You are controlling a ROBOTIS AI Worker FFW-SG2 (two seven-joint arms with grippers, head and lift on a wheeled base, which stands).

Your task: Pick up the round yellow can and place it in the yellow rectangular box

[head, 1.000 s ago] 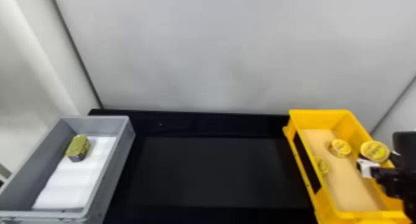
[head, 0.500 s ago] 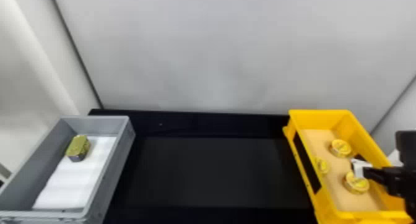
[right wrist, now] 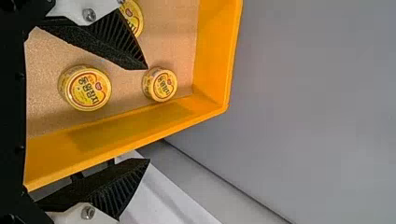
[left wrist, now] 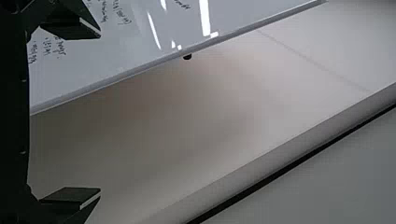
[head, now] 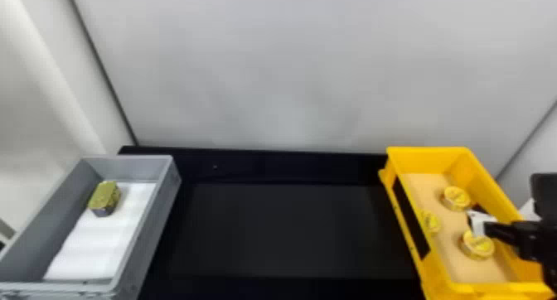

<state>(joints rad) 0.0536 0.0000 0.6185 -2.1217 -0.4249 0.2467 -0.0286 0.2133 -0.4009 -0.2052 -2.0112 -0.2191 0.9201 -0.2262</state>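
One yellow can (right wrist: 134, 17) is partly hidden by a finger (right wrist: 105, 41).

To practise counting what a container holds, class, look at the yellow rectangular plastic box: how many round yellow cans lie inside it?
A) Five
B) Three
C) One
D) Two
B, because three round yellow cans show on the tan bottom of the yellow rectangular plastic box: one far, one near and one by its left wall.

Worktop (head: 286, 233): crate (head: 159, 220) is standing left, holding one tin (head: 104, 197); box (head: 427, 160) is standing right, holding three cans (head: 478, 245).
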